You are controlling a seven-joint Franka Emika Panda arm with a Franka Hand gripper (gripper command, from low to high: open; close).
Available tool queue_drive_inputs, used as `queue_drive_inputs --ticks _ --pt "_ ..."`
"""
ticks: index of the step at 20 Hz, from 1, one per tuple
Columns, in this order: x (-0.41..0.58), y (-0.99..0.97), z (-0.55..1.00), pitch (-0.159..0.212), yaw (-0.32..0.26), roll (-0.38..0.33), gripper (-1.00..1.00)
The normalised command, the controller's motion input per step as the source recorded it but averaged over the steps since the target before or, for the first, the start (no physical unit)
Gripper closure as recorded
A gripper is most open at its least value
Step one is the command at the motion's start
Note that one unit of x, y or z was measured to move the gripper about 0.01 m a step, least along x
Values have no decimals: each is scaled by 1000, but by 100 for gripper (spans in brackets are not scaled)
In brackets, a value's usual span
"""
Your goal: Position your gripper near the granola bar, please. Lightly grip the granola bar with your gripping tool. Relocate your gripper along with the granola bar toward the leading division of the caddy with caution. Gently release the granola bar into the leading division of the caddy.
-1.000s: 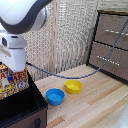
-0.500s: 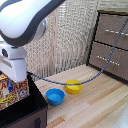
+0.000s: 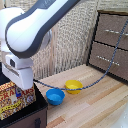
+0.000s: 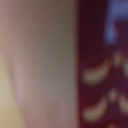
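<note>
Your gripper (image 3: 22, 85) hangs low over the caddy (image 3: 35, 116); its fingers are most likely closed on the granola bar. The granola bar (image 3: 15, 99) shows inside the caddy. Both the blue bowl (image 3: 55, 96) and yellow bowl (image 3: 73, 86) look empty.

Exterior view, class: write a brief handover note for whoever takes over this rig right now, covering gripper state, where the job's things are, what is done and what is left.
Gripper: low over the caddy; its fingers are most likely closed on the bar.
Granola bar: at the caddy's front division, right below the gripper head in this view. The wrist view shows only blurred red print, close up.
Done: bar brought to the caddy.
Left: confirm the bar sits inside the division, release it if held, then lift clear.
</note>
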Motion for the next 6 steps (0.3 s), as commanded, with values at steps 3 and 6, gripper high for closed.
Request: queue_drive_inputs --ticks 3,6 --pt "95 106 -11 1 -10 0 -100" --pt "62 -62 161 26 -56 3 -100"
